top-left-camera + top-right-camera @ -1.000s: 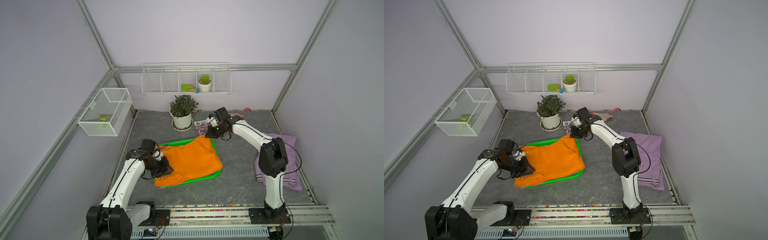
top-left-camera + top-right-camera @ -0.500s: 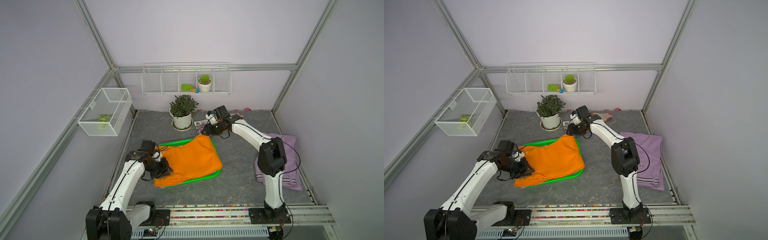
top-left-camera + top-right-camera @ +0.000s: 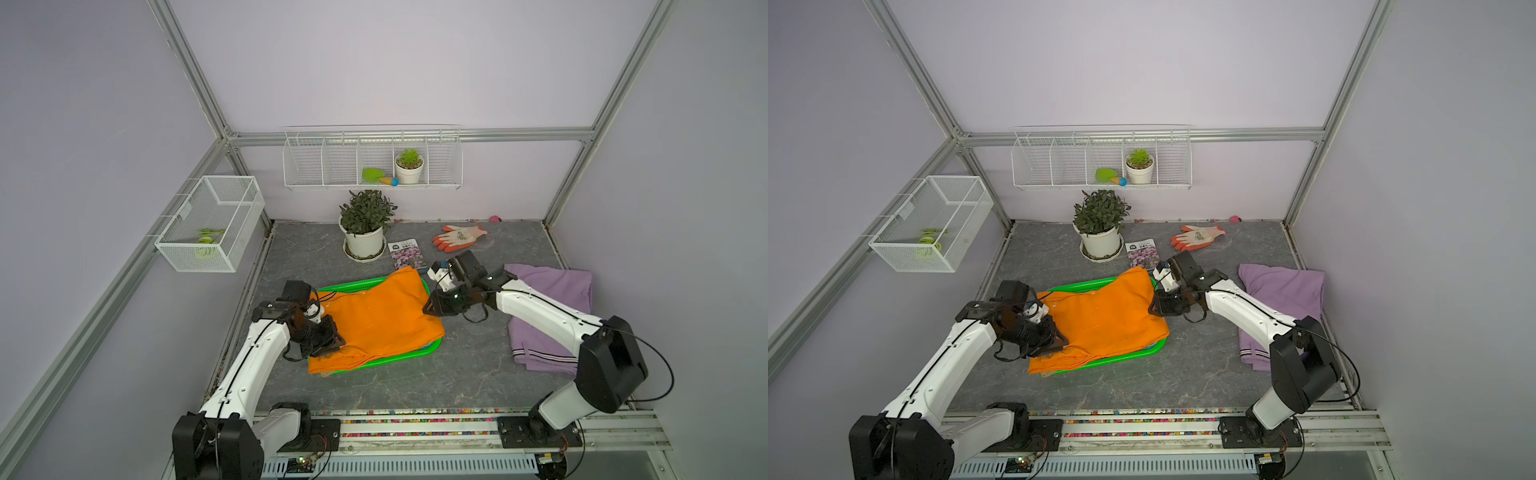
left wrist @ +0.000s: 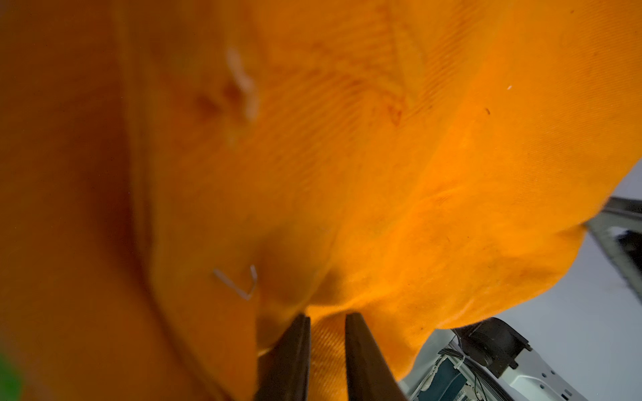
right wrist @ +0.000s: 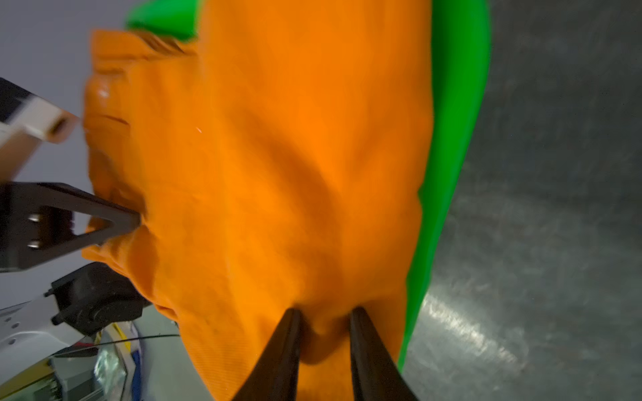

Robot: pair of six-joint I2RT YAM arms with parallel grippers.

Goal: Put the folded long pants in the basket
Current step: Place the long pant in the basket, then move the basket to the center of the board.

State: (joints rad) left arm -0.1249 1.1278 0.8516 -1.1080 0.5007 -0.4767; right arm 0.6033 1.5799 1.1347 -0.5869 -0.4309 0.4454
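The left gripper (image 3: 333,340) is nipped onto the near corner of the bright orange folded cloth pants (image 3: 382,316). In the left wrist view a tuck of cloth is caught between its fingertips (image 4: 356,336). Its arm reaches forward with the elbow raised and the wrist bent low. The left end is probably pinched so the pants settle flat and square. They lie spread between the two grippers over the shallow bright green plastic basket (image 3: 397,359), spilling past its rim beside the left gripper. The right gripper (image 3: 429,309) closes in on the opposite edge, with its forearm stretched low. Behind it, lilac folded pants with a striped waistband (image 3: 555,291) lie on the grey tabletop (image 3: 457,374).
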